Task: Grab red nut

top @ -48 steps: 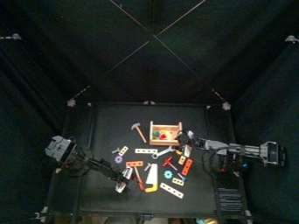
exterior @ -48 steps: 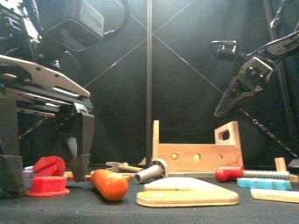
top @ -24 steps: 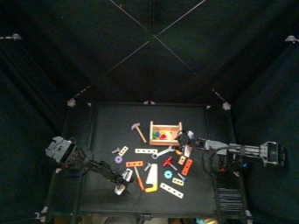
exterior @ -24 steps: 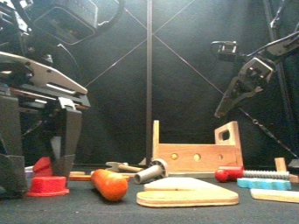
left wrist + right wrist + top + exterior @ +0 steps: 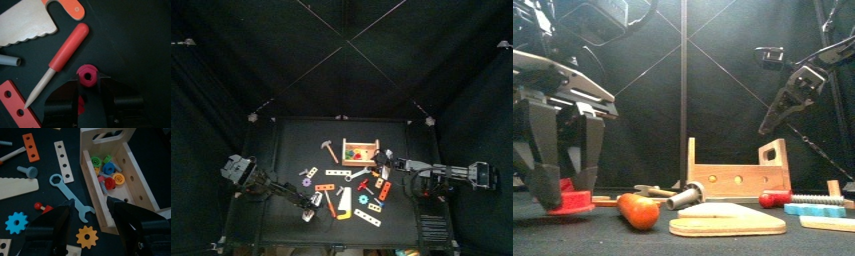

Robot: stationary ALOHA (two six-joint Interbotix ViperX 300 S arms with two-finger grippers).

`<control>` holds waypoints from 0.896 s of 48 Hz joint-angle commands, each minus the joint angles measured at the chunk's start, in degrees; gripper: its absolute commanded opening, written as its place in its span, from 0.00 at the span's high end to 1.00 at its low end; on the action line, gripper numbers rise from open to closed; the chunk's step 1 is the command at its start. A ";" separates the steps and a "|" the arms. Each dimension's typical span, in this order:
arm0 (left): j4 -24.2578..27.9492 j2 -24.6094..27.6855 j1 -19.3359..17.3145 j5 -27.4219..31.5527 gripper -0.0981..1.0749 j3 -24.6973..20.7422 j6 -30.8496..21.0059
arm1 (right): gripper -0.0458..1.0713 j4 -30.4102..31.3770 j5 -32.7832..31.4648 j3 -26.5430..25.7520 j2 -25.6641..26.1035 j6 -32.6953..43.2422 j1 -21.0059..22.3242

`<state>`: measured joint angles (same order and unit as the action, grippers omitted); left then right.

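Worktop [image 5: 285, 135]: black, toy tool set scattered mid/front. Biggest item = wooden toolbox [image 5: 740, 172], far side of centre, nuts/bolts inside per R wrist cam. Then wooden saw [image 5: 23, 22] w/ orange handle, red-handled screwdriver [image 5: 63, 54] lying just beside the target, blue spanner [image 5: 70, 195] and gears nr the box.

L arm: in from the left, down at the worktop front-left. Left tool [image 5: 560, 165] jaws closed on the red nut [image 5: 569, 200]. Front cam: fingers either side of nut, tips at or nr the surface. L wrist cam: red nut [image 5: 87, 76] sits centred between the jaws, hole facing up, pinched.

R arm: parked above the toolbox, right tool [image 5: 790, 100] high off the worktop, jaws apart, holding nothing. Idle.

Progress, my read: approach + alignment done, descent complete. Left: lift further. Nut grasped.

Risk: screwdriver tip end close to one jaw – moving could nudge it, prob harmless. Nut is small + round, could squirt out if the jaws sit off-centre; centring looks OK from wrist cam.
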<state>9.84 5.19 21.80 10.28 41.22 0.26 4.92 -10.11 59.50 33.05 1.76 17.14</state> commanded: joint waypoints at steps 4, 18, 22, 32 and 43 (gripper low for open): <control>0.18 -2.02 -0.18 -0.62 0.45 -0.44 0.09 | 0.17 -0.26 0.53 -0.70 0.26 -0.09 0.09; 0.26 -2.90 -0.18 -0.18 0.45 -0.44 0.00 | 0.17 -0.18 0.53 -0.88 0.26 -0.09 0.00; 0.26 -3.43 -0.26 -0.18 0.45 -0.26 0.00 | 0.17 -0.18 0.53 -0.79 0.26 -0.09 0.00; 0.18 -3.43 -0.26 -0.53 0.45 -0.18 0.00 | 0.17 0.18 0.53 -0.88 0.26 -0.18 0.00; 0.18 -4.57 -0.26 -5.10 0.45 -0.88 0.18 | 0.17 0.00 0.53 -0.79 0.26 -0.18 -0.44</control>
<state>9.93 2.46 21.71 6.94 41.48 0.35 5.01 -10.11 59.50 33.05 1.67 16.88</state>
